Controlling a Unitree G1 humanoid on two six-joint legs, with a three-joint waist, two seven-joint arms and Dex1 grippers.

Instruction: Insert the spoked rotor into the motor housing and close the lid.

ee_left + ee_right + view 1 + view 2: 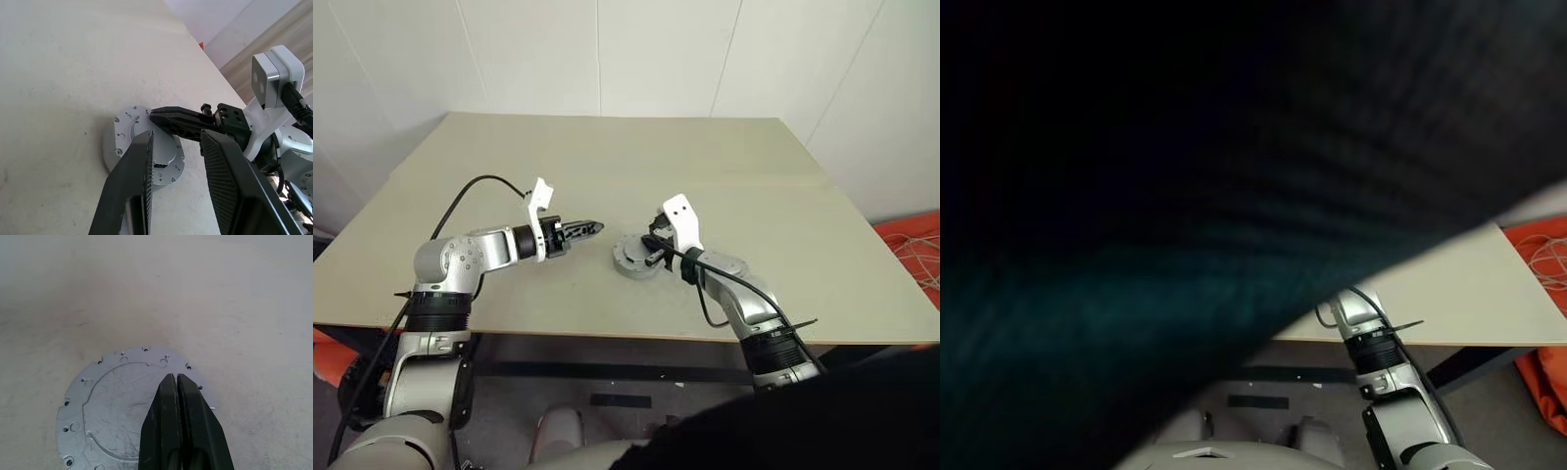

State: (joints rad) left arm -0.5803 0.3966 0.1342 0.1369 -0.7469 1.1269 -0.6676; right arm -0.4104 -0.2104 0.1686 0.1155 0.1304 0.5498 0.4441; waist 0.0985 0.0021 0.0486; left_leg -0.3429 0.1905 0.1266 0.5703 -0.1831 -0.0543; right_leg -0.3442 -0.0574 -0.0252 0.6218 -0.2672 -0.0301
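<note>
A flat silver lid (117, 406), ringed with small holes, lay near the middle of the beige table (509, 166), with the right gripper (176, 382) poised directly over it, its black fingers pressed together and empty. The left gripper (592, 228) hovered just beside the disc, fingers apart and holding nothing. A dark mass covered most of the right eye view.

beige table (509, 196), orange item (floor) (913, 235)
</note>
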